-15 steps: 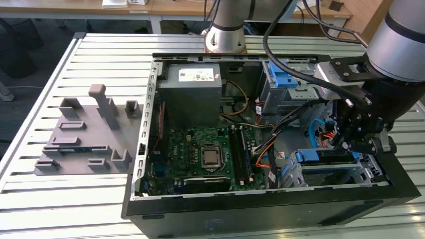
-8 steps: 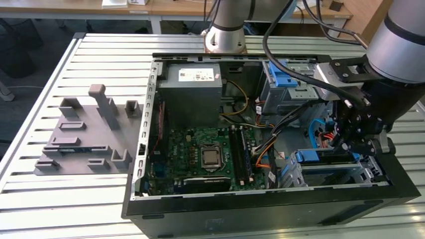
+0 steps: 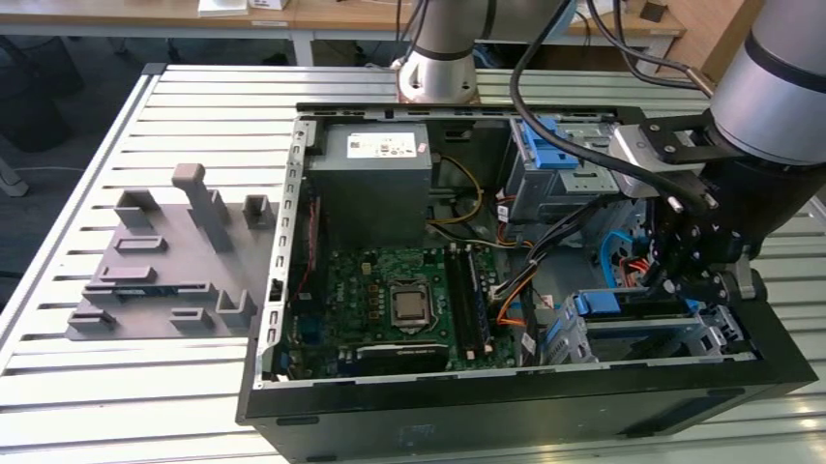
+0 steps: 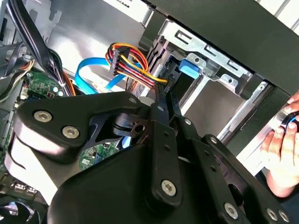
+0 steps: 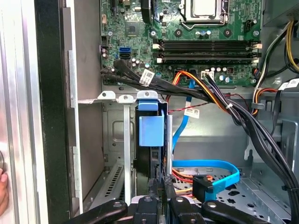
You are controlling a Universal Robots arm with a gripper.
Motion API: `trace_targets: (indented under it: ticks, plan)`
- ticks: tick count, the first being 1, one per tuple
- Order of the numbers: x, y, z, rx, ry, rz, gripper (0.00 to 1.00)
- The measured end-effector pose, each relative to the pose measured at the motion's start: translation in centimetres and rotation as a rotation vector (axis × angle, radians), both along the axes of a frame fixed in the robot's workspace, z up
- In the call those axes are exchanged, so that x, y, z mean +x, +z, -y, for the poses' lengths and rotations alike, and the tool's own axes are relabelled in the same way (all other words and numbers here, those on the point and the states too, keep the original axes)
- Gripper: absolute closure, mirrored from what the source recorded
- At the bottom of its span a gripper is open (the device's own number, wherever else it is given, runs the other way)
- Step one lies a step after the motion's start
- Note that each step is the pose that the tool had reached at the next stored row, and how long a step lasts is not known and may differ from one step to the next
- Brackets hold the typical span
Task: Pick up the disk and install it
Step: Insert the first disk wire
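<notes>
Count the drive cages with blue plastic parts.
2: one drive cage upper right in the exterior view, another lower right, both inside the computer case. The arm may hide more.

Robotics lab or workshop: open black desktop computer case [image 3: 516,406] on slatted aluminium counter [image 3: 193,106], grey plastic fixture block [image 3: 162,261] alongside, wooden desks [image 3: 323,14] behind

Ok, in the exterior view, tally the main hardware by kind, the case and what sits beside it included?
Computer case: 1
Grey power supply box: 1
Green motherboard: 1
Grey fixture on the table: 1
Total: 4
</notes>
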State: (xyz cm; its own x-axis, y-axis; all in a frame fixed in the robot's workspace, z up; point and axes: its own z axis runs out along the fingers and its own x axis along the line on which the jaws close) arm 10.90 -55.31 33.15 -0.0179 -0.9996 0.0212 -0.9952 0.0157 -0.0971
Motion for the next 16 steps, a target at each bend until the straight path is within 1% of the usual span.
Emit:
trace_targets:
  ticks: [5,10,16]
  plan:
    - [-0.02,-0.04,0.01,-0.0001,0.0,-0.0004,0.84]
    - [-0.02,-0.32,0.0,-0.0001,0.0,-0.0061,0.84]
    - [-0.01,-0.4,0.0,-0.0002,0.0,-0.0064,0.84]
